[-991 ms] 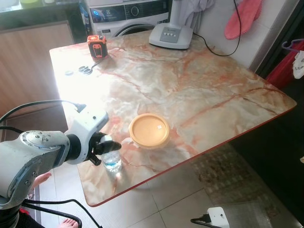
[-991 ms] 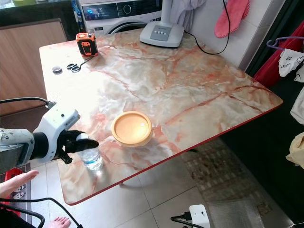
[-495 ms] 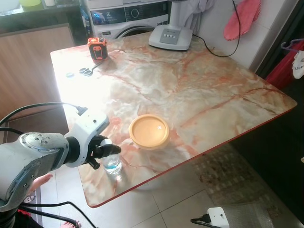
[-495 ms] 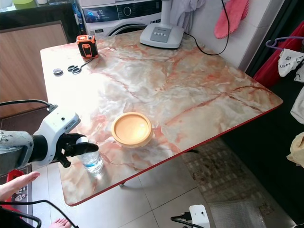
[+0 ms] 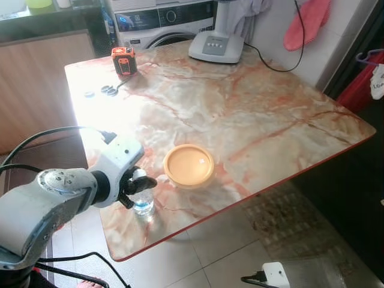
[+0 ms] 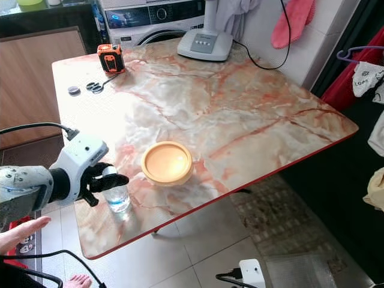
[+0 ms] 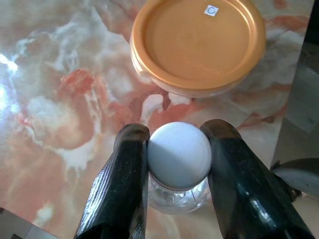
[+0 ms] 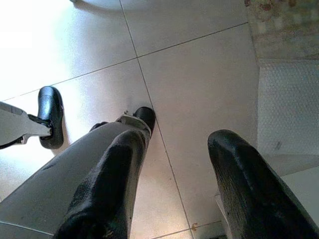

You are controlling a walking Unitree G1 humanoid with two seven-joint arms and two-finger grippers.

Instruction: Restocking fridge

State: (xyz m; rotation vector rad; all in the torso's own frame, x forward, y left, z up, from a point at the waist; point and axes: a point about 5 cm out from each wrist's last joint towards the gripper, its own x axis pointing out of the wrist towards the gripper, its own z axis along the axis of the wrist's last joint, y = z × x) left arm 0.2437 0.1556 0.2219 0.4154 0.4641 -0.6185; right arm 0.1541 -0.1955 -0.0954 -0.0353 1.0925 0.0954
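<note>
While the left gripper (image 7: 178, 149) reaches in over the near left edge of the marble worktop (image 5: 240, 102), its two black fingers (image 7: 122, 189) press against either side of the white cap of a small clear water bottle (image 5: 143, 201), clamped on it. That bottle stands upright on the worktop near its 7 o'clock corner, with a little water visible in its base. Just beside it, at about 2 o'clock from the bottle, sits a round orange-lidded container (image 5: 188, 165), close to the cap but not touching the fingers. Far across the worktop, toward 11 o'clock, lie an orange and black tape measure (image 5: 122, 60), and a pair of scissors and a small round object (image 5: 108, 90) nearer the left edge. At 12 o'clock a grey appliance base (image 5: 216, 45) stands with a black cable running off it. A washing machine (image 5: 162, 21) stands behind the worktop. The right gripper (image 8: 174, 189) hangs idle over the tiled floor (image 8: 199, 74), its fingers spread apart with nothing between them.
</note>
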